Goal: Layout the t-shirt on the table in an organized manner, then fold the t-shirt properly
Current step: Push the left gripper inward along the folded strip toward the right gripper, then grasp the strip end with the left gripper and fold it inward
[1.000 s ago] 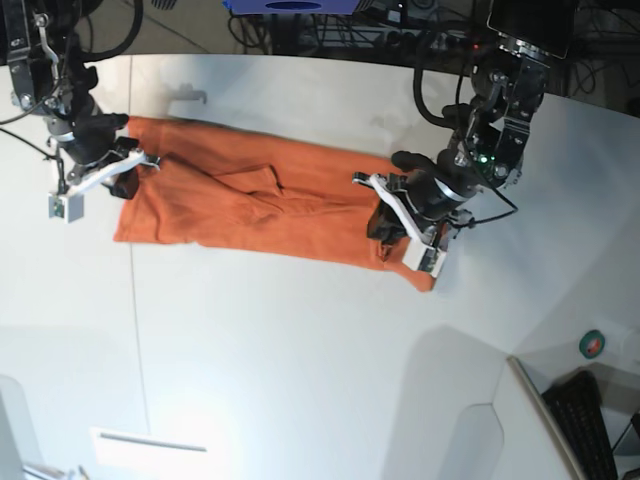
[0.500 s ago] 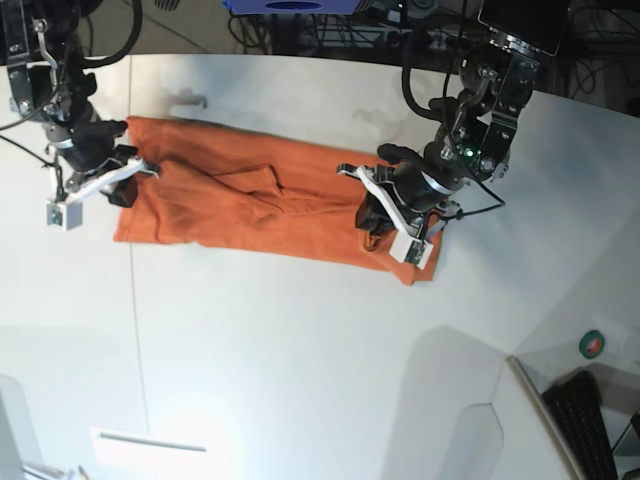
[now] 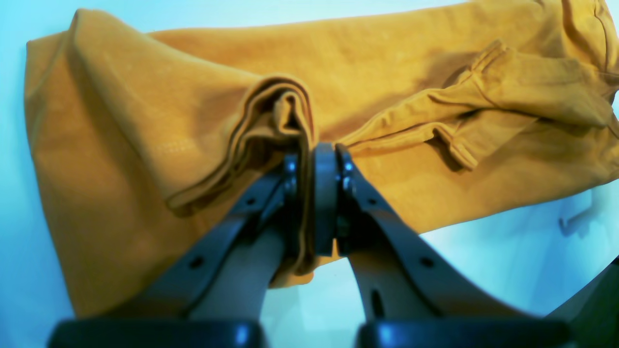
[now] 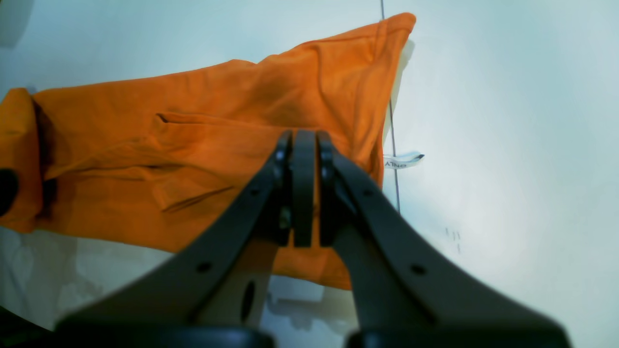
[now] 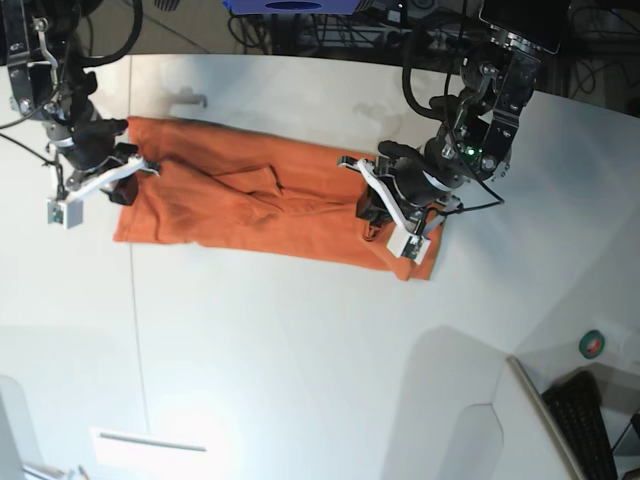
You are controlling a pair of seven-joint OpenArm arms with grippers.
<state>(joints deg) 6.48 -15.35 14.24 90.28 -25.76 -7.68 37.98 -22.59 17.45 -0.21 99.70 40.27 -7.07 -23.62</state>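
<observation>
Both arms reach downward, wrists bent; the left pincer (image 3: 314, 203) and right pincer (image 4: 303, 193) are clamped tight.

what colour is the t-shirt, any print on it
Plain bright orange t-shirt, no print visible; clearest in the base view.

We see a robotics lab or workshop: a large white surface (image 5: 300, 350) with two robot arms mounted over it, tangled black cables (image 5: 250, 30) and electronics along the far edge, and a keyboard (image 5: 590, 425) at the near corner.
</observation>
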